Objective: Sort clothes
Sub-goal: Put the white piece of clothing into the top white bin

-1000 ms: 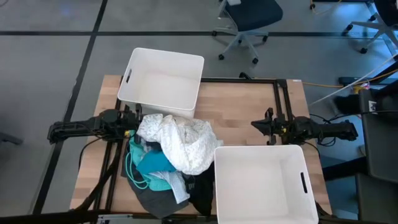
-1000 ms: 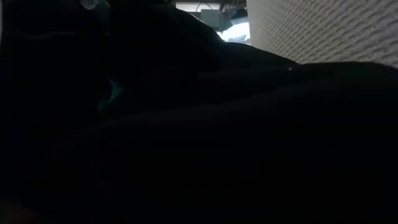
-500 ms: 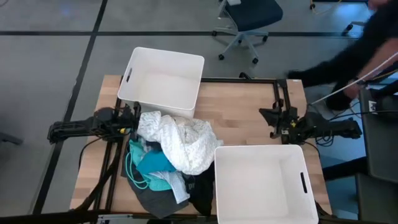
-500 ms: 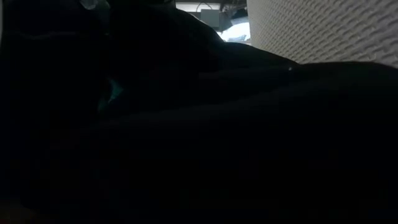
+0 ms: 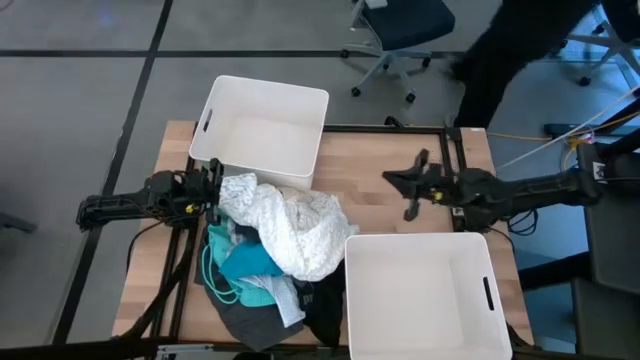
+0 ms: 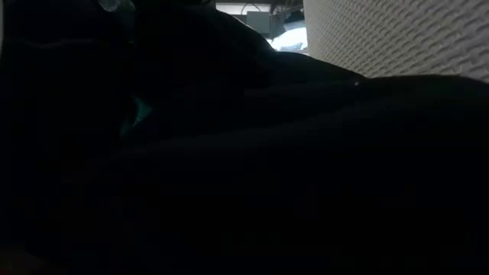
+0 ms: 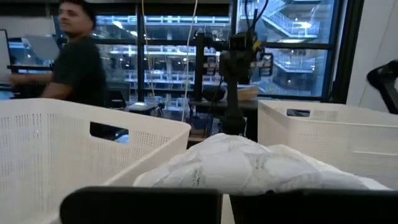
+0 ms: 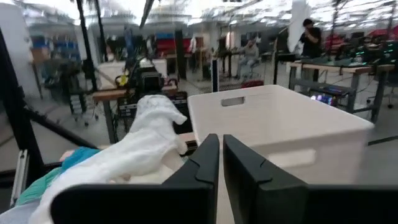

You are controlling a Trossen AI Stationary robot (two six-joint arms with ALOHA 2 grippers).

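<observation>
The clothes (image 5: 270, 250) lie in a heap on the table's near left. A white lacy garment (image 5: 290, 228) lies on top of teal, grey and black pieces, and it also shows in both wrist views (image 7: 249, 165) (image 8: 140, 146). My left gripper (image 5: 214, 190) is shut and level at the heap's left edge. My right gripper (image 5: 388, 178) is shut, holds nothing, and hangs above bare table right of the heap, pointing toward it. In the low view, dark cloth (image 6: 229, 168) fills nearly the whole picture. My left gripper's shut fingertips stand at the white lacy garment's left edge (image 5: 226, 196), coming level from the table's left. I cannot tell whether they touch it.
One white bin (image 5: 262, 130) stands at the far left behind the heap. Another bin (image 5: 420, 295) stands at the near right, beside the heap. Bare wood (image 5: 370, 165) lies between them. A person (image 5: 520, 40) walks beyond the table's far right corner, near an office chair (image 5: 400, 30).
My right gripper has swung out from its folded place at the table's right edge, rising and reaching toward the table's middle, still shut. My left gripper has tipped up slightly beside the heap. A person has walked along the table's far right side.
</observation>
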